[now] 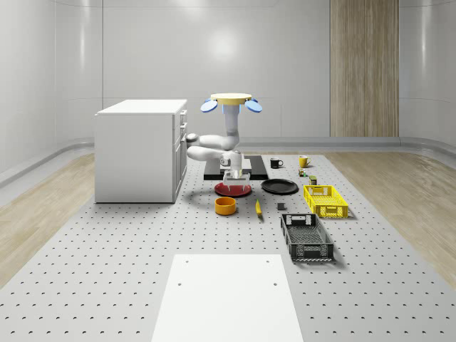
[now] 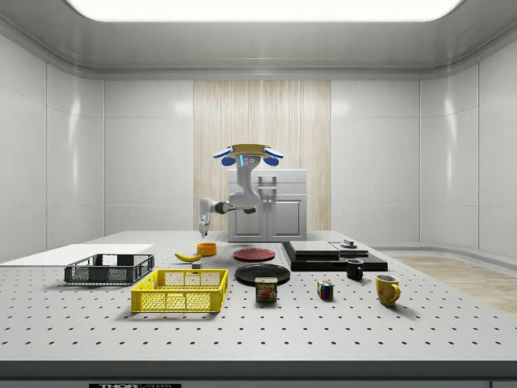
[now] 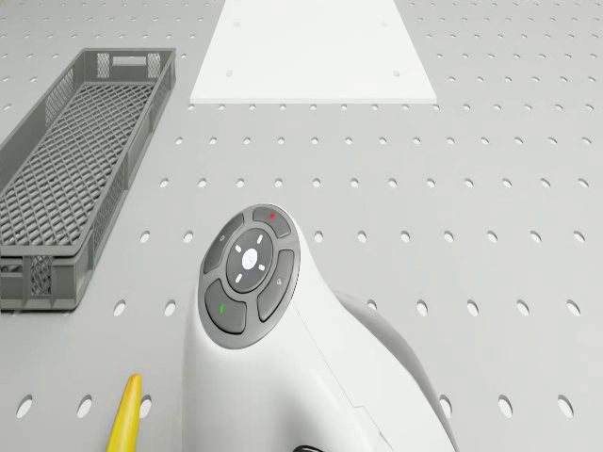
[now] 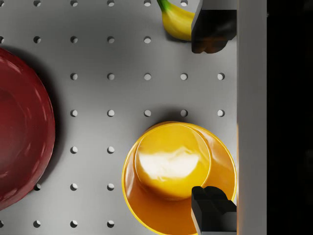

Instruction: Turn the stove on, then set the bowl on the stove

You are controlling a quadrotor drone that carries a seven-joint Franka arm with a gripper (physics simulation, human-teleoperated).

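The orange bowl [image 1: 226,205] stands on the perforated table in front of the red plate [image 1: 233,189]. The black stove [image 1: 251,168] lies farther back, behind that plate. My drone [image 1: 230,101] hovers over the red plate, its arm hanging down. In the wrist view the gripper [image 4: 213,120] is open above the bowl [image 4: 176,171], one dark fingertip [image 4: 212,210] over the rim and the other beside the banana [image 4: 176,20]. From the side the gripper [image 2: 203,220] hangs a little above the bowl [image 2: 207,248], nothing held. The stove [image 2: 333,255] carries a small knob [image 2: 349,243].
A white cabinet [image 1: 139,149] stands at the whole-scene view's left. A black plate [image 1: 279,187], yellow basket [image 1: 325,200], grey basket [image 1: 306,237], banana [image 1: 258,207] and two mugs [image 1: 276,163] sit to the right. A white sheet [image 1: 224,296] lies in front.
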